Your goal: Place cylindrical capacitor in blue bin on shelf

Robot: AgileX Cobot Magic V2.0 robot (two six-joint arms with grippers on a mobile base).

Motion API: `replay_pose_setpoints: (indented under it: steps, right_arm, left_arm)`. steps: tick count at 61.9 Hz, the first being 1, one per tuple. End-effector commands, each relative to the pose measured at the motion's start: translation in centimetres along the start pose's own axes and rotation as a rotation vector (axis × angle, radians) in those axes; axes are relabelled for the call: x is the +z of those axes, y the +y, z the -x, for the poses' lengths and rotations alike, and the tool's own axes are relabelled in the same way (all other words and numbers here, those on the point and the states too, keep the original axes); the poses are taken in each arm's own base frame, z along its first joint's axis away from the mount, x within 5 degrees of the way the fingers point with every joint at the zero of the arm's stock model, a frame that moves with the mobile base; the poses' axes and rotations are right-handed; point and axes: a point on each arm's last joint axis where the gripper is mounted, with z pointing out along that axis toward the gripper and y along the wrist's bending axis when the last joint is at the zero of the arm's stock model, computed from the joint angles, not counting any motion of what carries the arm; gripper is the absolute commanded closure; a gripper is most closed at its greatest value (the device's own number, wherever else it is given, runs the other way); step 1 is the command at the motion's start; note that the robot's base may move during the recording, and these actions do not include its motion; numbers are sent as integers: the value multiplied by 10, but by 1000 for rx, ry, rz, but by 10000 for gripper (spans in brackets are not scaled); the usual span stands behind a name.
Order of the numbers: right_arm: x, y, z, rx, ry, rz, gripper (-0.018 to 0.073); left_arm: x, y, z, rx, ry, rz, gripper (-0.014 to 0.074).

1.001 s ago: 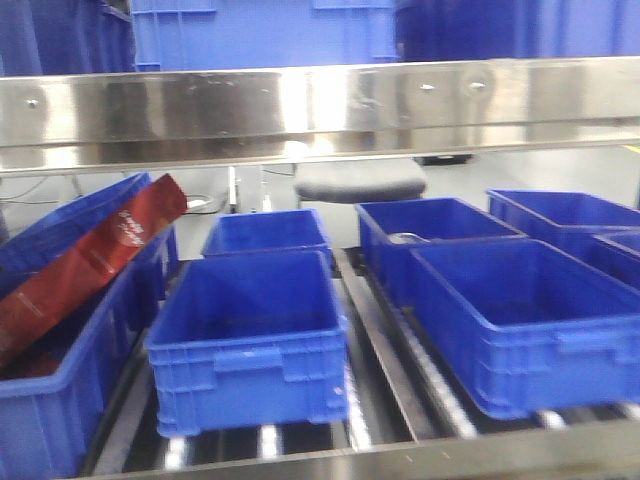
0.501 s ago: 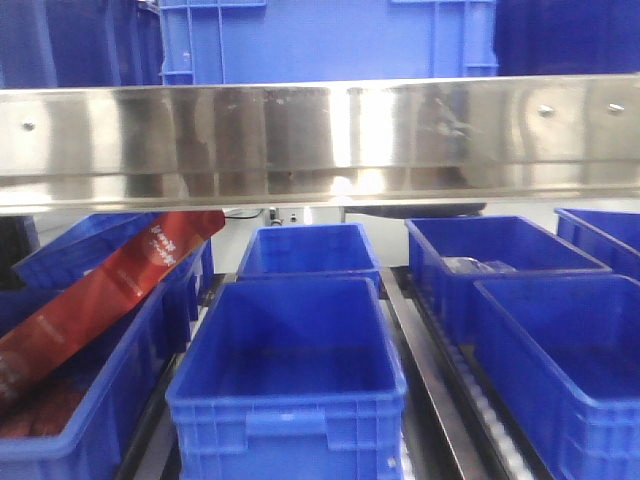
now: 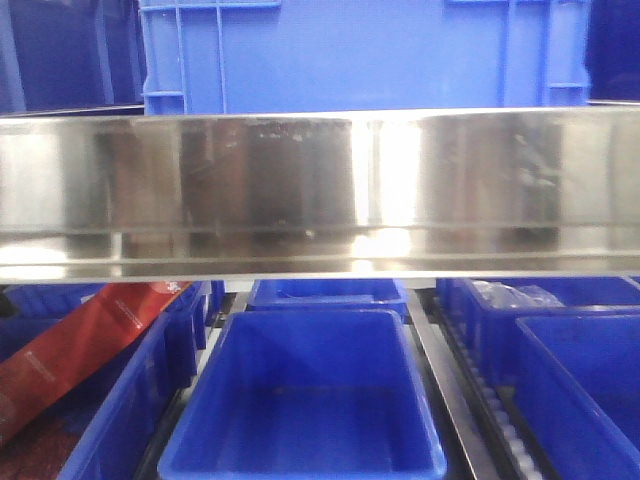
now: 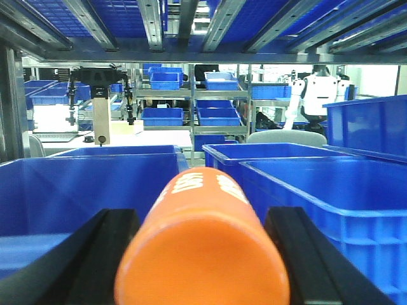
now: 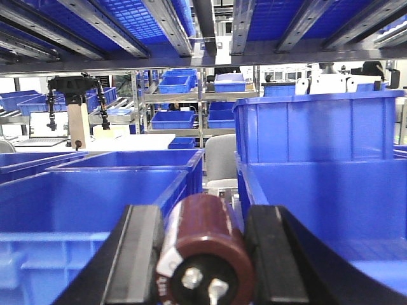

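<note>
Now we're in the carry-in step: our right jaws are clamped on the cylindrical capacitor (image 5: 202, 248), its terminals facing the wrist camera and blue bins ahead. Our left jaws pinch the orange object (image 4: 202, 254), which is no part of this job. Next, we judge, we reach toward 12 o'clock, over an empty blue bin (image 3: 310, 420), then part the jaws. Room is tight: the shelf (image 3: 320, 190) rail spans 12 o'clock, roller tracks (image 5: 210, 19) run overhead, and bin walls (image 5: 318, 133) rise at 9 and 3 o'clock. A red carton (image 3: 90, 335) leans at 8 o'clock.
</note>
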Motion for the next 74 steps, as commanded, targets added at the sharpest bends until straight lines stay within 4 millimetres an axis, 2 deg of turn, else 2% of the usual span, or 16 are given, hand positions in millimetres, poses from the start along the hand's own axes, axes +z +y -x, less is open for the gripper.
replay_pose_setpoints:
  steps: [1, 74]
  right_arm:
    - [0, 0, 3, -8, -29, -2, 722]
    - [0, 0, 4, -8, -38, -1, 722]
  left_arm:
    - [-1, 0, 4, 6, -31, -2, 707]
    - [-1, 0, 4, 6, -31, -2, 707]
